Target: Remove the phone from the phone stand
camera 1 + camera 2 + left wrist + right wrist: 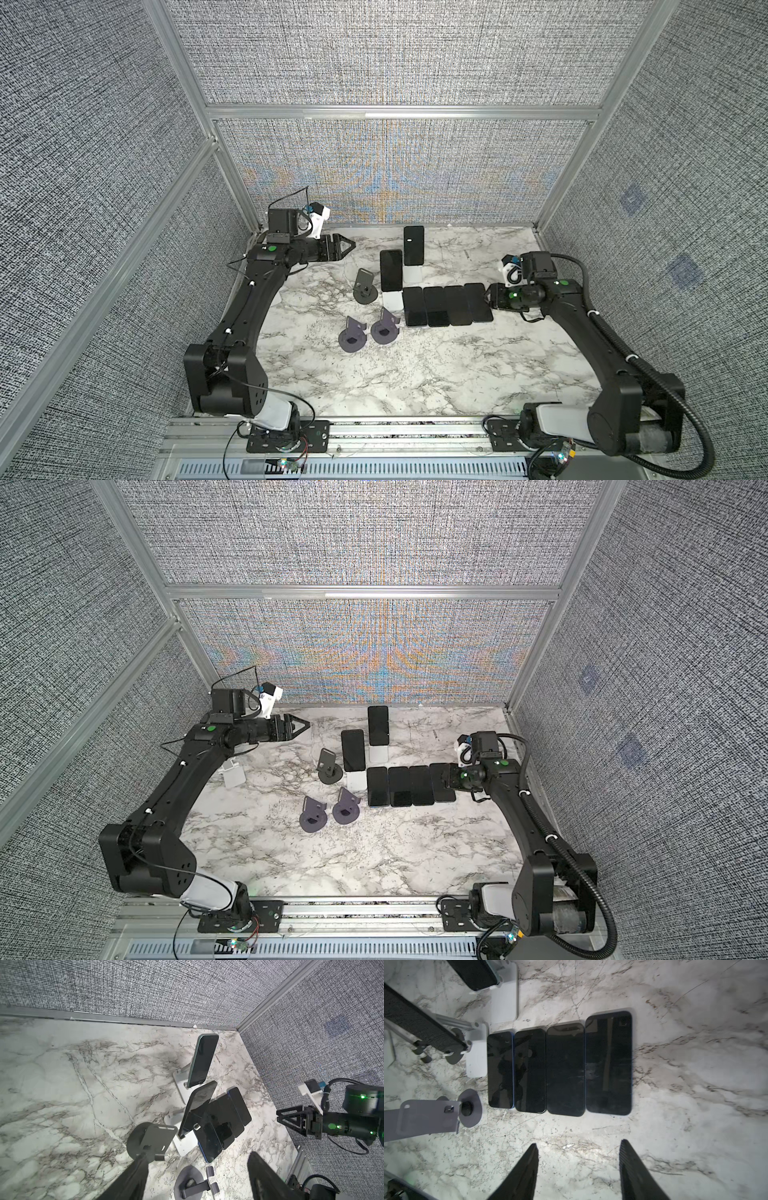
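Two dark phones lean upright on white phone stands: the far phone (414,245) (204,1059) on its stand (413,275), and the nearer phone (391,270) (197,1107) on its stand (393,301). Several more phones (446,304) (564,1070) lie flat in a row. My left gripper (351,245) (197,1155) hovers open and empty at the back left, well apart from the phones. Beside the row's right end my right gripper (490,297) (579,1142) is open, with only bare marble between its fingers.
Three empty grey stands sit left of the phones: one upright (365,287), two nearer the front (352,334) (384,326). Another white stand (232,774) shows partly behind the left arm. Fabric walls close in the marble table (415,374) at the back and both sides.
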`<state>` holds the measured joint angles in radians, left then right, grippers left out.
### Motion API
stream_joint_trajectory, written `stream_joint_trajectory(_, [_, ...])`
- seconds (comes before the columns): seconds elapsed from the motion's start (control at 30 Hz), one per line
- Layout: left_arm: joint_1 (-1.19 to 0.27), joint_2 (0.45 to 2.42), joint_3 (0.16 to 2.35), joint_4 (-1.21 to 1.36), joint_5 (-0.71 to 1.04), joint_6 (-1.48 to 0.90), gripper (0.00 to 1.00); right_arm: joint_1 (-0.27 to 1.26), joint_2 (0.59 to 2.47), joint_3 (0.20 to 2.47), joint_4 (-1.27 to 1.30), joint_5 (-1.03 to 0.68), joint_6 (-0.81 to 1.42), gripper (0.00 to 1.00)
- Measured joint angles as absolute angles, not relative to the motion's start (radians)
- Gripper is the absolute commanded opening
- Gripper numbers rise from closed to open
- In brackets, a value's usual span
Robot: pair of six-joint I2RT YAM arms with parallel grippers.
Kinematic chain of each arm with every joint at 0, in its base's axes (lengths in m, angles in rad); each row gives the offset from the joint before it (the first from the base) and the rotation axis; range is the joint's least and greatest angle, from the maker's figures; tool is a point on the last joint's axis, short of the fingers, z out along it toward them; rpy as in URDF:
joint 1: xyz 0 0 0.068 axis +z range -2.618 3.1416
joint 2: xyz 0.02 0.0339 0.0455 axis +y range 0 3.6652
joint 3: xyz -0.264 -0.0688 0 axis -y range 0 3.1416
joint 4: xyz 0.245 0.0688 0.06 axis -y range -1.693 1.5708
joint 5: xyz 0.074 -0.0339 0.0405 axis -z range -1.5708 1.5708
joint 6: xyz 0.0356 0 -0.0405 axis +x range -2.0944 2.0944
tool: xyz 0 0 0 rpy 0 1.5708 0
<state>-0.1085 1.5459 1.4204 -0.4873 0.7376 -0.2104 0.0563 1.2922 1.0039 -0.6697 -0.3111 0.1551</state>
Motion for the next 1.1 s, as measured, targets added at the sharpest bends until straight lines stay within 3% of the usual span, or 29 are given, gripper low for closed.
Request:
stream_joint_trajectory(0.37, [-0.135,1.801,1.629,-0.491,0.884,-0.062,0.94,0.128,1.175,0.865,-0.652,-0.442,0.181,0.66])
stream_joint_trajectory(0.63, [-0.218,1.951,1.741,-0.564,0.978,0.082,0.93,0.131,1.1,0.808,-0.682,-0.474,0.188,0.68])
stream_joint_trajectory(0.83, [-0.233,2.038,1.797,-0.578,0.997,0.128,0.83,0.13,1.093,0.81,-0.704,-0.475,0.173,0.69])
stream_joint_trajectory(1.1, [-0.267,2.094,1.808,-0.577,0.997,0.159,0.82,0.127,1.108,0.81,-0.705,-0.477,0.168,0.69])
